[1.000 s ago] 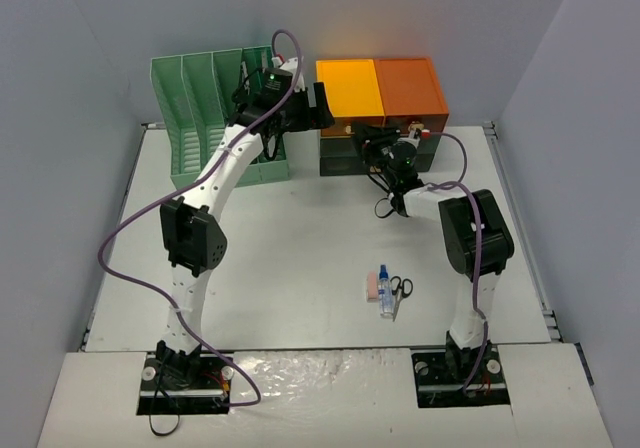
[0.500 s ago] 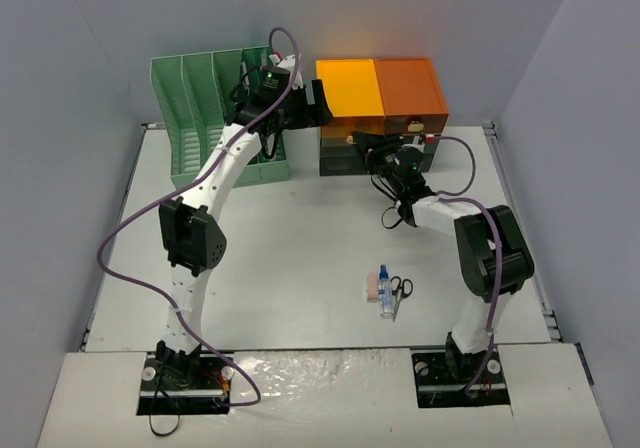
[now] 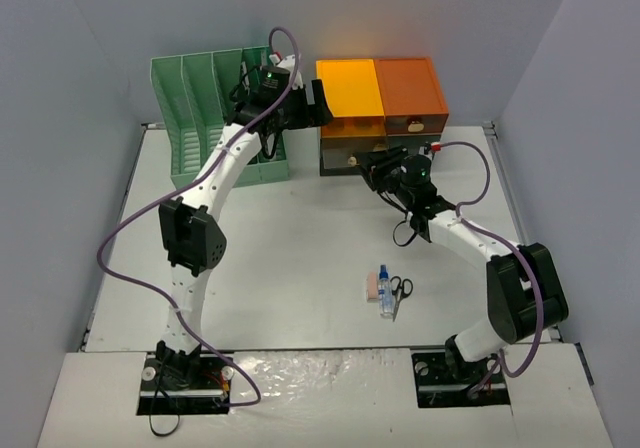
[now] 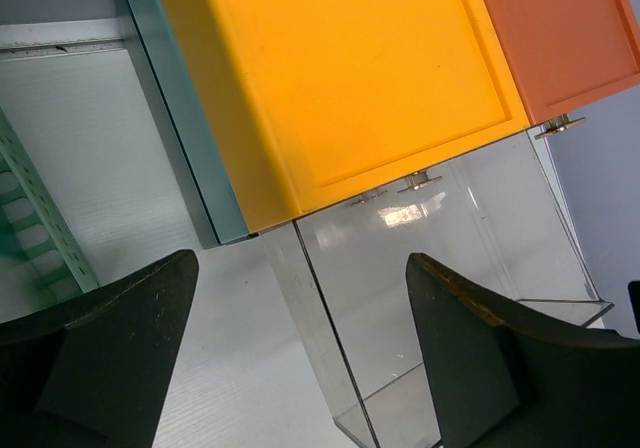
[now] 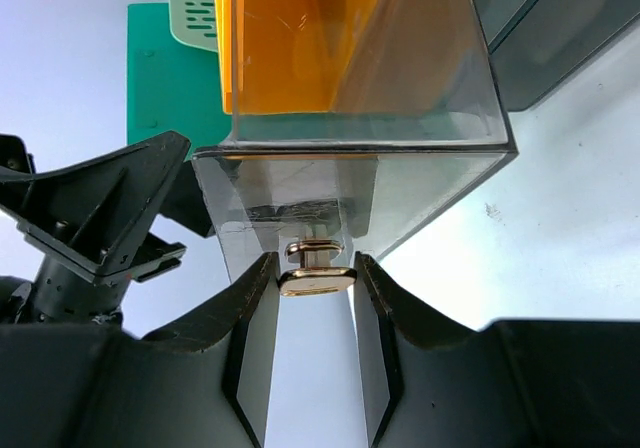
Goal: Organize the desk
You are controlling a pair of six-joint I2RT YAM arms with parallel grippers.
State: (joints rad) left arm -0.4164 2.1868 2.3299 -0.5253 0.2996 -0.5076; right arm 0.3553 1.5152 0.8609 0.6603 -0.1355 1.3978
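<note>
The desk [image 3: 280,258] is the white floor of the whole booth. The green file rack [image 3: 205,118] stands at its far left corner. The drawer cabinet [image 3: 380,88] is at the middle of the far edge, with one clear drawer [image 5: 350,183] partly out. The left gripper [image 3: 322,103] hangs released beside the cabinet's front left edge. The right gripper [image 5: 314,268] is clenched on the drawer's brass knob [image 5: 316,281]. I judge the drawer is being opened. Next it needs a straight pull toward the near edge, probably for the scissors [image 3: 400,288] lying there.

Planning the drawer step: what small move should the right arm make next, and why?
Probably pull straight back towards the bases: the right gripper has its jaws closed on the gold knob of the clear drawer, which looks only partly out.
</note>
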